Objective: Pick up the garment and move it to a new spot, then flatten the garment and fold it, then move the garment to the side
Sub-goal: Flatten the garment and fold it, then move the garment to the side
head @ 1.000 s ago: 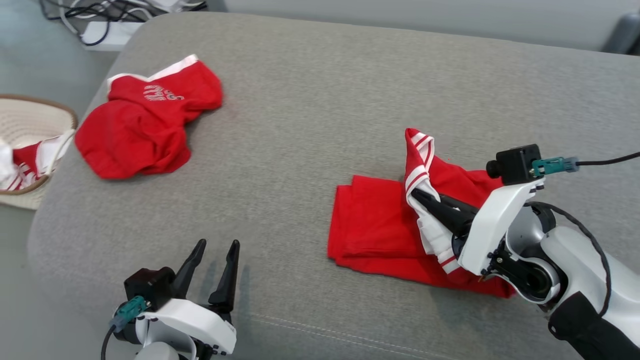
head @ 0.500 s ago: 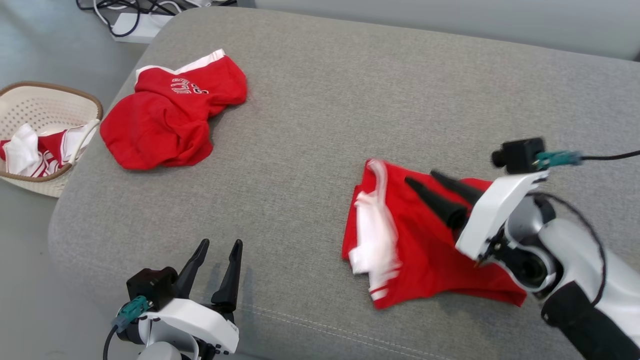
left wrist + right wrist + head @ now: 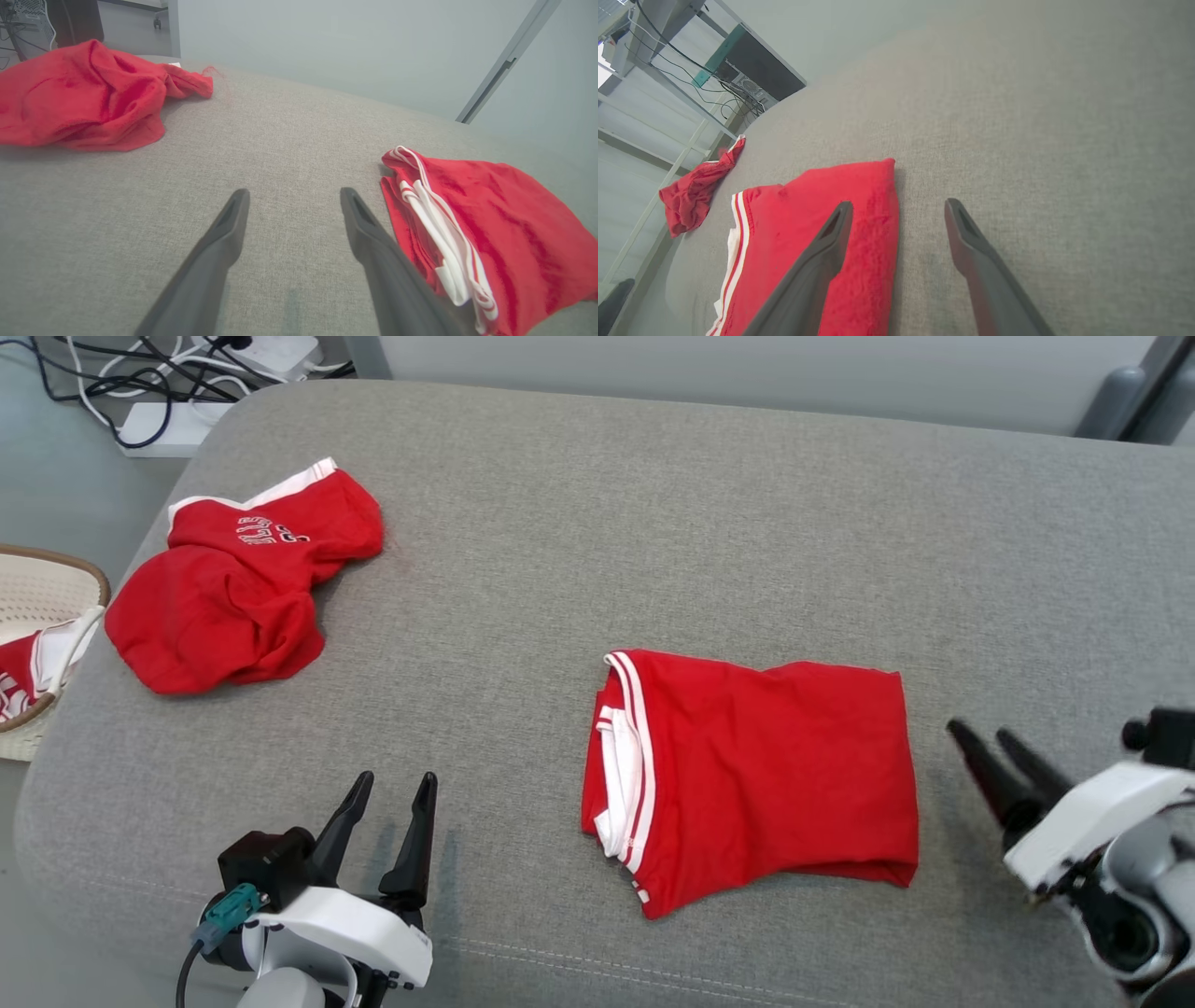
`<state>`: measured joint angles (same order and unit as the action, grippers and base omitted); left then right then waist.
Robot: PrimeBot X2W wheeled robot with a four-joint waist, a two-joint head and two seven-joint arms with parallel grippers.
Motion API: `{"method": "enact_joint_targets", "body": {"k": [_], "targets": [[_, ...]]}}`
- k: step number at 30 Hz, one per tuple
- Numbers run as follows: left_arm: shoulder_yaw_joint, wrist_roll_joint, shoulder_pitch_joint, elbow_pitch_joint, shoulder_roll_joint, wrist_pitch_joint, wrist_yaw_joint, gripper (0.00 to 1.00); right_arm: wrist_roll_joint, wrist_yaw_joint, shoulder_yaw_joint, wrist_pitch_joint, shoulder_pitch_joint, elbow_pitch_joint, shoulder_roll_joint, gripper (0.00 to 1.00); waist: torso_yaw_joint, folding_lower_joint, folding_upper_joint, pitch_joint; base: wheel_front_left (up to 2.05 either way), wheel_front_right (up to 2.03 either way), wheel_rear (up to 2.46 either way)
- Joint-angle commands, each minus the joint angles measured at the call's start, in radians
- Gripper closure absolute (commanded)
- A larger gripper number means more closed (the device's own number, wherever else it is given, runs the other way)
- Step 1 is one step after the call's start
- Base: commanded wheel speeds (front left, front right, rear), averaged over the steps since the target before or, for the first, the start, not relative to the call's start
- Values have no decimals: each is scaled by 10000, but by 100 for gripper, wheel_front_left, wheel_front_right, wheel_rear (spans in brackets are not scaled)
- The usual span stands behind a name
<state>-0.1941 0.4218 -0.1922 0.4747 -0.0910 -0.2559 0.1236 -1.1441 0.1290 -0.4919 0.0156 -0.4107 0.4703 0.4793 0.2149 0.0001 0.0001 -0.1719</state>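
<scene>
- On the grey couch cushion (image 3: 579, 523) before us, the folded red garment (image 3: 756, 775) lies flat, right of the middle, with its white-striped edge turned to our left.
- Our right gripper (image 3: 977, 728) hovers just beside the garment's right edge, clear of the cloth. Its jaws stand wide and hold nothing.
- Through the right wrist view we see one finger in front of the red edge and the other in front of bare cushion.
- Our left gripper (image 3: 398, 776) sits low at the near left over bare cushion, apart from the striped edge, jaws wide and empty.
- We see a second red garment (image 3: 224, 607), crumpled, with white trim and lettering, lying at the far left, well apart from the folded one.
- Past the cushion's left edge, a pale basket (image 3: 42, 593) holds red-and-white cloth, and cables (image 3: 84, 373) and a white power strip (image 3: 163, 425) lie on the floor (image 3: 56, 476).
</scene>
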Motion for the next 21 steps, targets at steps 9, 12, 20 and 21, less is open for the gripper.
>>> {"method": "enact_joint_targets", "body": {"k": [9,12,20,21], "targets": [[278,24,-331,-248,-338,-59,71,0,-227,17,-562,-210,412,-105,-671,0,-83,-1,-1,-177,0,0,0],[259,41,-347,-232,-344,-59,71,0,-240,17,-644,-214,303,25,-769,0,5,-1,-1,-195,0,0,0],[193,134,-370,-234,-338,-59,71,0,-231,17,-932,-210,-202,834,-1034,0,404,-1,-1,-423,0,0,0],[189,146,-366,-237,-331,-59,71,0,-249,17,-1000,-170,-256,900,-1081,0,439,-1,-1,-449,0,0,0]]}}
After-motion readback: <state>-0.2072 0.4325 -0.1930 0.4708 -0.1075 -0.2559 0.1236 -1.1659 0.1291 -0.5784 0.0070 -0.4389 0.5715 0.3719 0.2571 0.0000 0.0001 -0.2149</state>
